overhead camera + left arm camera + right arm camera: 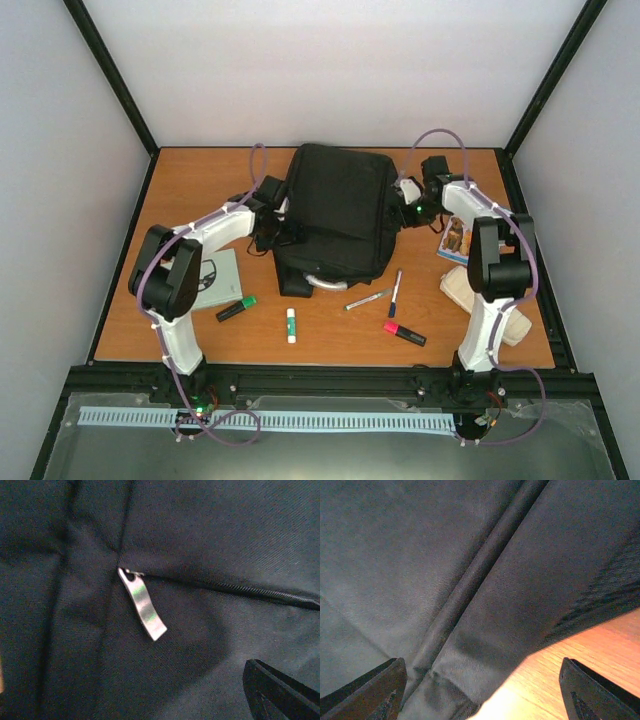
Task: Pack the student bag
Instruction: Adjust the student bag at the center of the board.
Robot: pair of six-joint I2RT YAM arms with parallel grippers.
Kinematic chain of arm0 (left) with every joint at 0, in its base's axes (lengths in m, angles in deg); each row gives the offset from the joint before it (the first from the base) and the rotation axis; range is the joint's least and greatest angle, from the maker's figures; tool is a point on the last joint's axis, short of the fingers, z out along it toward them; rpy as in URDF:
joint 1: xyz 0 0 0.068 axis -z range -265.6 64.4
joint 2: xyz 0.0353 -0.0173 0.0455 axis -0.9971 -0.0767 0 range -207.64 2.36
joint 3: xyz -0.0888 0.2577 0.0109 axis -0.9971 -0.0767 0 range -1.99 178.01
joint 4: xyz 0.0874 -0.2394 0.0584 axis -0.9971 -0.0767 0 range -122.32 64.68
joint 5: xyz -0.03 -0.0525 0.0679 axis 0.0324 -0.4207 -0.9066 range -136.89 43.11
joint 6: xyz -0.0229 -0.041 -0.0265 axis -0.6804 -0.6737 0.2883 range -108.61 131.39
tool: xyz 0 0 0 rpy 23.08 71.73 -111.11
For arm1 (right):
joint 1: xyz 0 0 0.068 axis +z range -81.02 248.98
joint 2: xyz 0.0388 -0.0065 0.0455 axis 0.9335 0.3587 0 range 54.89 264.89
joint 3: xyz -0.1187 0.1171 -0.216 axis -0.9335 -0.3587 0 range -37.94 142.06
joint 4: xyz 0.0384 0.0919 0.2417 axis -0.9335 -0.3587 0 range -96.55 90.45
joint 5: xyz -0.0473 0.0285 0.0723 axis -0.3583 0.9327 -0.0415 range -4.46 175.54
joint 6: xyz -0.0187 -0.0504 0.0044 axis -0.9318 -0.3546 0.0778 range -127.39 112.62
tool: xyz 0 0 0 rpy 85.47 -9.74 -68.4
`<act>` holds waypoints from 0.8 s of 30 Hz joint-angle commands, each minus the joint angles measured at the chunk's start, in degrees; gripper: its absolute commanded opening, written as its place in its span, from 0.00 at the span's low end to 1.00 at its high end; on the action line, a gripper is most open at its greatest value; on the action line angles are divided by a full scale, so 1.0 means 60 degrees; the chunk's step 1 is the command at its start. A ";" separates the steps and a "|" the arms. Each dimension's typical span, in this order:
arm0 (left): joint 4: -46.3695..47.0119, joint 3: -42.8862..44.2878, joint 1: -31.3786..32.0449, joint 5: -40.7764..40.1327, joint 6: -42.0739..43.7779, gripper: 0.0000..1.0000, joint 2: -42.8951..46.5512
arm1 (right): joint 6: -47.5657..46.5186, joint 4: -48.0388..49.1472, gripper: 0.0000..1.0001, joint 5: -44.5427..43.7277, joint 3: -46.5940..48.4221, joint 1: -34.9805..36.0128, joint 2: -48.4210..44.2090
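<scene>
Orange-brown wooden table [200,180]. Far centre: black student bag [340,205], lying flat. Nearer than the bag, left to right: green highlighter [236,309], white glue stick [291,325], silver pen [368,299], blue pen [395,293], pink highlighter [404,333]. Left: grey-green notebook [222,280], partly covered. Right: picture card [453,240]; nearer, cream pencil case [458,288], partly covered.

Matt black cloth student bag [335,205] — shiny metal zip pull [143,603]
</scene>
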 commanded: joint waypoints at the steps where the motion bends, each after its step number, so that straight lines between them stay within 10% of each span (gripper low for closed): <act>1: -0.0676 0.0801 -0.0131 -0.0826 0.0342 0.96 0.0640 | 0.0034 -0.0287 0.87 -0.0815 0.0394 -0.0323 -0.1308; 24: -0.2793 -0.2487 -0.1587 -0.4387 -0.1968 1.00 0.5385 | -0.2100 -0.1245 0.83 0.1405 0.0422 0.2124 -0.2114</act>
